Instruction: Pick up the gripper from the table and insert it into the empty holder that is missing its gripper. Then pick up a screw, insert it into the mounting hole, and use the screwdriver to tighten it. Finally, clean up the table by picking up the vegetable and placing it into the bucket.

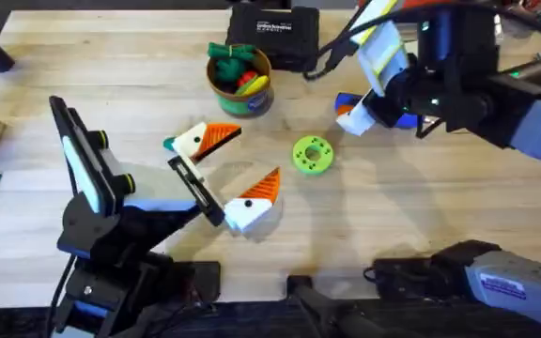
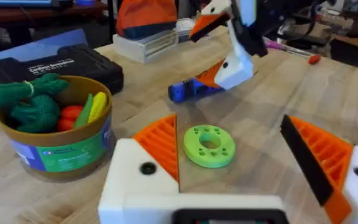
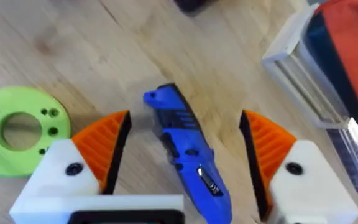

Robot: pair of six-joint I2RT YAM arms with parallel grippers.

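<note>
The table [image 1: 139,84] is being crowded a bit, honestly. The right gripper [image 3: 182,162] is being held wide open over the blue screwdriver [image 3: 185,152], which is lying flat on the wood between its fingers, not gripped. The left gripper [image 2: 253,162] is being kept spread open too, nothing clamped. The bucket [image 1: 240,86] is sitting around 12 o'clock in the overhead view, already stuffed with toy veggies. The green disc [image 1: 311,155] is lying at 3 o'clock from centre.

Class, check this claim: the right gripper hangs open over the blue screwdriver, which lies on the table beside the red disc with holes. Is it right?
Not quite: the disc is bright green, as the right wrist view shows. The right gripper does hang open over the blue screwdriver on the table.
</note>
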